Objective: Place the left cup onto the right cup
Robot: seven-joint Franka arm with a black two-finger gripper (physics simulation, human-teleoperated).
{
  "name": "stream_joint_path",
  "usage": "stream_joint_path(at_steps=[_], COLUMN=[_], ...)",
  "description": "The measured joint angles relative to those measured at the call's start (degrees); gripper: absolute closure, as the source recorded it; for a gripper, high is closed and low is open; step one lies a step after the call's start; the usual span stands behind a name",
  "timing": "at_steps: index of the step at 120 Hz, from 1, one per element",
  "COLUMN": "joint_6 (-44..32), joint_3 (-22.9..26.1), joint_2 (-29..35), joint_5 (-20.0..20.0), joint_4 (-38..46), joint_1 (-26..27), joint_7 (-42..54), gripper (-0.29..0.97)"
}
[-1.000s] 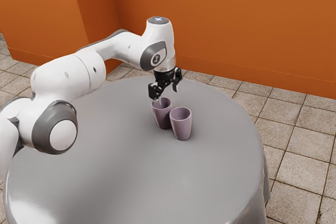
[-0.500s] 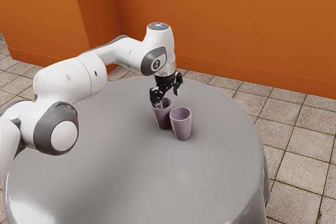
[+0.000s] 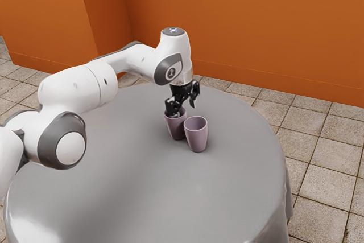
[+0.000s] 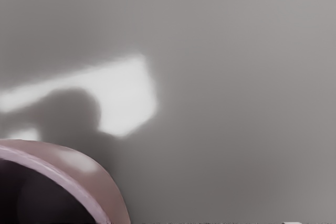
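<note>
2 handleless cups stand upright near the middle of the round grey table (image 3: 142, 186). The darker mauve handleless cup (image 3: 175, 127) is on the exterior view's left, and the paler lilac handleless cup (image 3: 195, 134) is just beside it on the exterior view's right, a little nearer the camera. Both taper toward the base and have open mouths. The black two-finger gripper (image 3: 181, 102) of the white robot arm (image 3: 85, 83) hangs right over the darker cup, its fingers (image 3: 169, 106) spread apart and gripping nothing, 1 of them down at the rim. From the wrist, that cup's thick rounded pinkish rim (image 4: 68, 174) curves around a dark interior.
</note>
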State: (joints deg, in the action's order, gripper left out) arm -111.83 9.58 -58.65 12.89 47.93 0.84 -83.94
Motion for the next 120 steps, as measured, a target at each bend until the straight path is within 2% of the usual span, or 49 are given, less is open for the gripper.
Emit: stream_joint_path(at_steps=[32,48,77,120], joint_6=[0.16,0.35,0.61,1.55], joint_3=[-0.08,-0.40,-0.42,-1.45], joint_2=[0.09,0.53,1.17,3.27], joint_5=[0.00,-0.01,-0.09,0.12], joint_4=[0.06,0.44,0.83,3.00], joint_1=[0.03,0.36,0.80,0.92], joint_7=[-0.17,-0.24,-0.39,-0.69], gripper=[0.55,0.68,0.77,0.79])
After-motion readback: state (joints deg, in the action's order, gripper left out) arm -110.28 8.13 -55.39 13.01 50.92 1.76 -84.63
